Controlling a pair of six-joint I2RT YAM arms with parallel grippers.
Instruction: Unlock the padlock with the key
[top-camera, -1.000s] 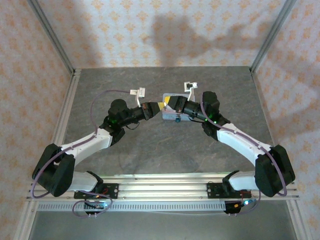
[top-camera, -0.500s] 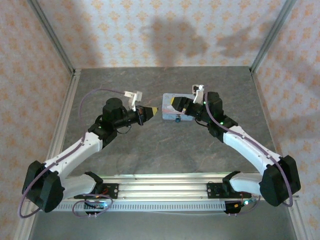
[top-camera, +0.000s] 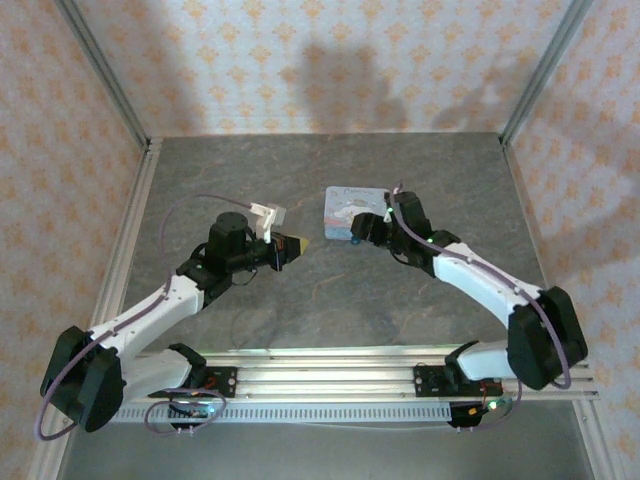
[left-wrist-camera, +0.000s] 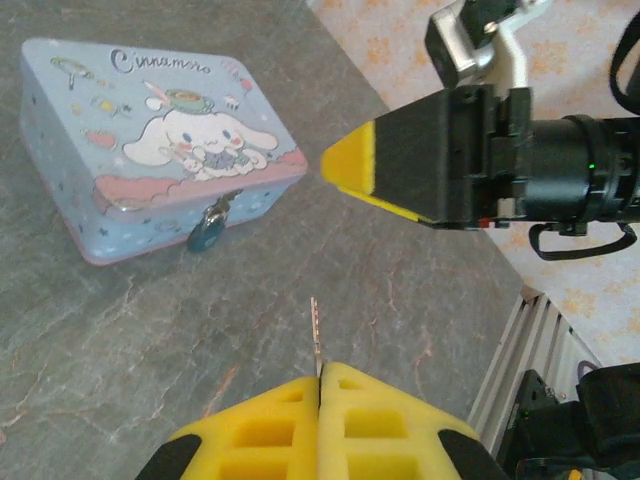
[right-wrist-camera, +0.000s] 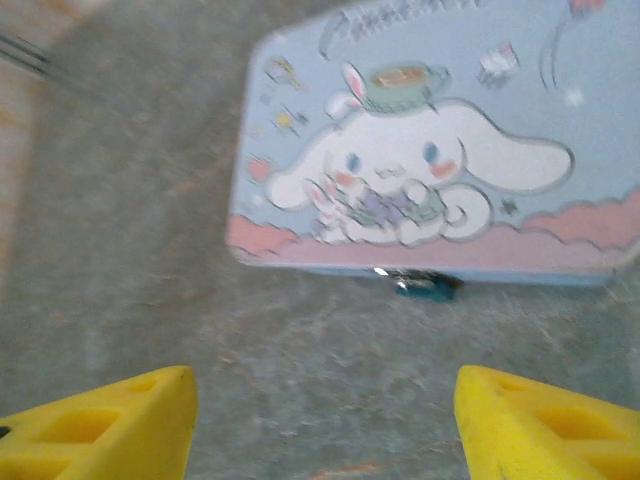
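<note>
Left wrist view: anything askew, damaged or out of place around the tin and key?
Nothing stands out. The tin sits flat on the table with its lid shut, and the padlock hangs at its front latch. The key sticks straight out of the closed left tool. The right tool is open, facing the tin.

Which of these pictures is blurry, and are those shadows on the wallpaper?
Right wrist view: blurred, the tin and padlock soft-edged. Left wrist view: sharp, the thin key crisp. Top view: yes, soft dark shadows fall on the back wall.
</note>
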